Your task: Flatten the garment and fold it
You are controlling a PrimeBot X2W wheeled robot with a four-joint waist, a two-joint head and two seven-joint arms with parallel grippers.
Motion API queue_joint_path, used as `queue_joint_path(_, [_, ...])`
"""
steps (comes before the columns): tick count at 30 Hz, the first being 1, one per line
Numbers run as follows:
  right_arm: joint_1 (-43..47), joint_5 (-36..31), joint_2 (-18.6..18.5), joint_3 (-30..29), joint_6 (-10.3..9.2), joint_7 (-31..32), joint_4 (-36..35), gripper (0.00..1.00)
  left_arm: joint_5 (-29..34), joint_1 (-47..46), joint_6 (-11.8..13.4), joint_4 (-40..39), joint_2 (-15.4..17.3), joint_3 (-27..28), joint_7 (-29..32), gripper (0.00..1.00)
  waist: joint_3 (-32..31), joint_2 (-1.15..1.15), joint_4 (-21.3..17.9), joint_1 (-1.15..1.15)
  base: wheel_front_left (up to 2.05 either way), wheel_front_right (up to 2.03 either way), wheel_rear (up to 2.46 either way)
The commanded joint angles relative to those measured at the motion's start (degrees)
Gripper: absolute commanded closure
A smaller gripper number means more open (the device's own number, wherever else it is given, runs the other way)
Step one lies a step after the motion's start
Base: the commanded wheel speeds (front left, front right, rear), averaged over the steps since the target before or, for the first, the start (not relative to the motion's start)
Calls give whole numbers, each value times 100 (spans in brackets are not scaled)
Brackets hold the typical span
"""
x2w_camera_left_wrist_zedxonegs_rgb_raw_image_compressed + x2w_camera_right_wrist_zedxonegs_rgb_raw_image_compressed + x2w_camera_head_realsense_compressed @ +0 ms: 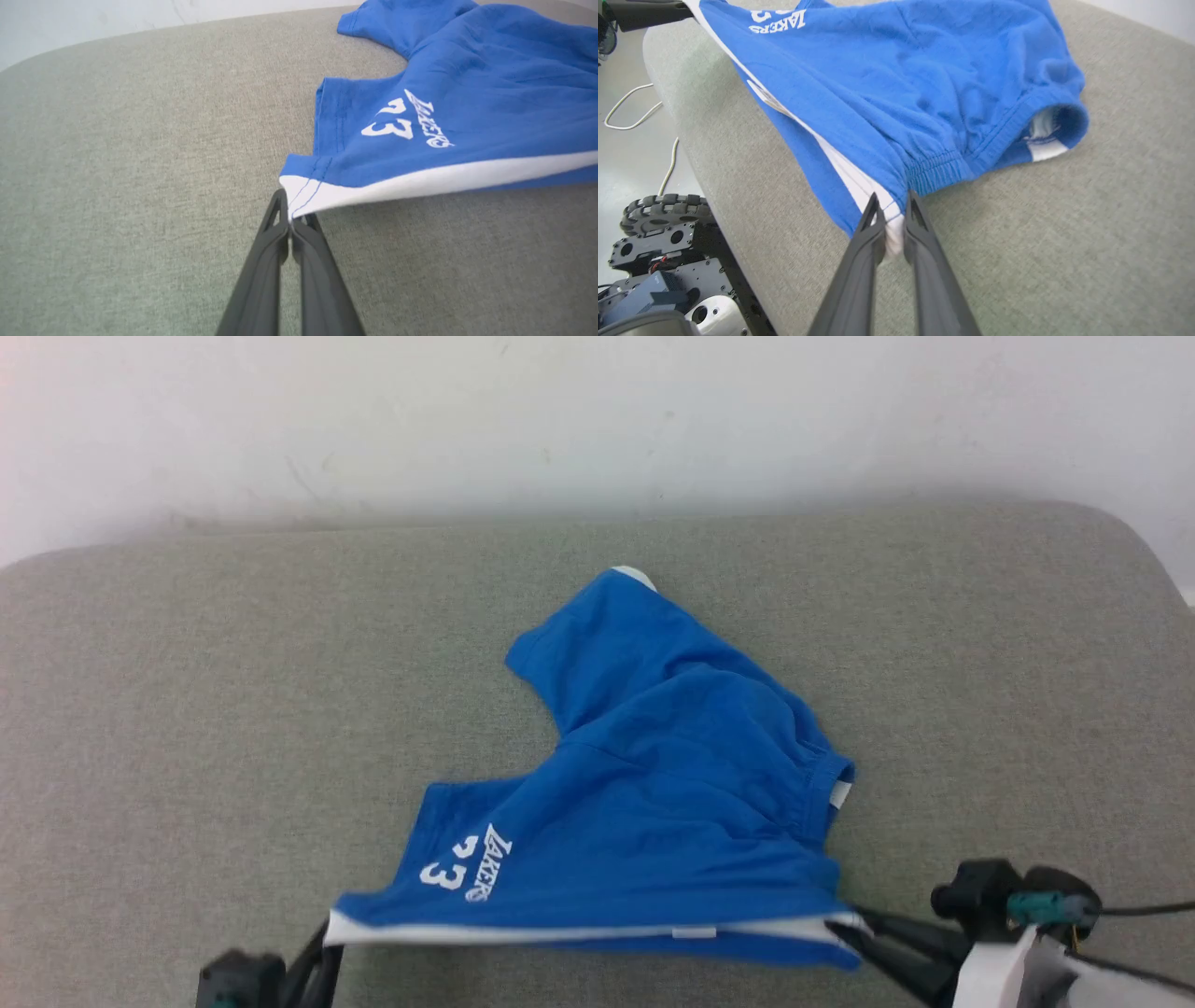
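The bright royal-blue basketball shorts (672, 784) were spread on the grey cloth-covered desk (187, 709), close to its near edge. One leg was turned toward the pale wall (597, 411) and the other was laid out to the left. White "LAKERS 23" lettering (471, 863) was shown on the left leg, near its hem. The near side of the shorts, edged by a white side stripe (560, 933), was stretched between the two grippers and lifted slightly off the cloth.

The left gripper (290, 219) was closed on the white corner of the leg hem, its dark fingers pressed together around the fabric. The right gripper (892, 219) was pinched on the end of the white stripe, just beside the gathered elastic waistband (943, 170), with a fold of white cloth caught between its fingers. A small white label (840, 793) was visible inside the open waistband. In the right wrist view, a black treaded wheel (663, 214) and a white cable (626, 107) were seen on the floor beside the desk.
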Motion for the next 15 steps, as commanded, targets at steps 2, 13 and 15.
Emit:
queue_joint_path(2, [53, -130, 22, -318, -15, 38, -67, 100, 168, -401, 58, -47, 106, 66, 21, 100, 58, 0, -46, 1, 0, 0, 0])
queue_joint_path(13, [-118, -547, 462, -1582, -15, 465, -315, 100, 879, -2777, -665, 560, -156, -113, 502, 100, 715, 0, -507, 1, 0, 0, 0])
queue_joint_path(15, [-214, -601, 562, -1725, -15, 534, -326, 100, 980, -3233, -829, 790, -255, -144, 559, 100, 920, 0, -602, 1, 0, 0, 0])
